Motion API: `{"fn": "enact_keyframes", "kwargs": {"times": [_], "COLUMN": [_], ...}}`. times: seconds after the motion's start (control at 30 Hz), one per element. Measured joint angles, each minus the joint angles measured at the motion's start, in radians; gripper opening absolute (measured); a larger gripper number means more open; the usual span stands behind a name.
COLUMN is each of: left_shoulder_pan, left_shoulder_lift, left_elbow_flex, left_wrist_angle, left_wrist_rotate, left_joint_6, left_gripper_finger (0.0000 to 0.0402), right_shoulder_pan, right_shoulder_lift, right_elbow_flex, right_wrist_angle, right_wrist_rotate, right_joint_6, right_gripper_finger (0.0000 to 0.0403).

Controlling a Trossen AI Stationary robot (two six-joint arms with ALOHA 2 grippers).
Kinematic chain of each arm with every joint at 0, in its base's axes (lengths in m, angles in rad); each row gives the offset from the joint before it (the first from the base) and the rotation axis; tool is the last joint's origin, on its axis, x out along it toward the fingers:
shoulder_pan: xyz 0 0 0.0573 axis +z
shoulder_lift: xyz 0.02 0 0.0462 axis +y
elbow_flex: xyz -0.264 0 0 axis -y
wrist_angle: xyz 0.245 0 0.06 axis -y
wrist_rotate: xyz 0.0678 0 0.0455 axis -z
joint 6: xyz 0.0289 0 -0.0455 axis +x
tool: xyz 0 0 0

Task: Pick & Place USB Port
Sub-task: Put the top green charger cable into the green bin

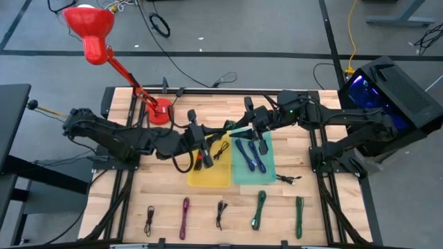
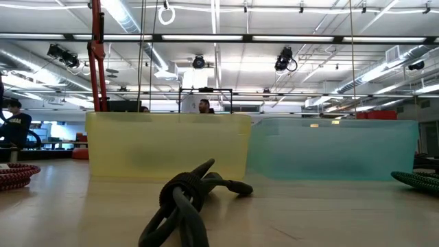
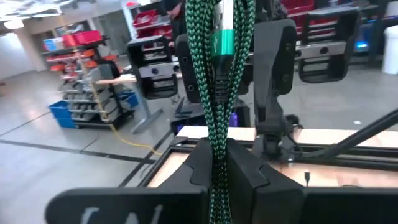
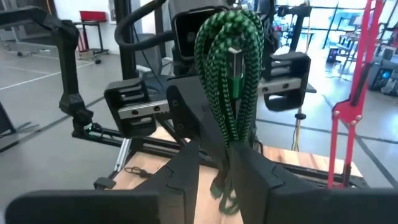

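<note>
**Left arm holding a green cable above the bins, right arm reaching for it**

Wood table [image 1: 173, 200]: yellow bin [image 1: 208, 176] and teal bin [image 1: 246, 173] side by side at centre. Left gripper [image 3: 217, 163] above the yellow bin, jaws nearly closed, pinching a green braided USB cable [image 3: 214, 93]. Right gripper [image 4: 217, 163] above the teal bin (blue cables inside), jaws partway open, around the same green cable, not yet clamping it. Five more cables along the front edge.

Yellow tray [image 1: 210, 174] taken as landmark. Both arms crowd the space above it and over the teal tray [image 1: 253, 176] touching its right side. Red lamp base [image 1: 160, 111] stands behind it. In front, bare tabletop [image 1: 208, 194] lies open before the row of cables [image 1: 221, 213].
</note>
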Motion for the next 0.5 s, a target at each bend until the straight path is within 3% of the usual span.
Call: {"fn": "enact_keyframes", "kwargs": {"times": [0.2, 0.3, 0.5], "left_shoulder_pan": [0.035, 0.042, 0.042], "left_shoulder_lift": [-0.003, -0.003, -0.002], "left_elbow_flex": [0.000, 0.000, 0.000], "left_wrist_angle": [0.041, 0.069, 0.076], "left_wrist_rotate": [0.063, 0.105, 0.107], "left_joint_6": [-0.010, -0.004, 0.008], "left_gripper_finger": [0.0024, 0.0024, 0.0024], "right_shoulder_pan": [0.002, 0.003, 0.005], "right_shoulder_lift": [-0.001, -0.001, 0.000], "right_elbow_flex": [0.000, 0.000, 0.000], "right_wrist_angle": [0.050, 0.054, 0.077], "right_wrist_rotate": [0.005, 0.062, 0.078], "right_joint_6": [0.001, -0.002, 0.001], "right_gripper_finger": [0.0094, 0.0094, 0.0094]}}
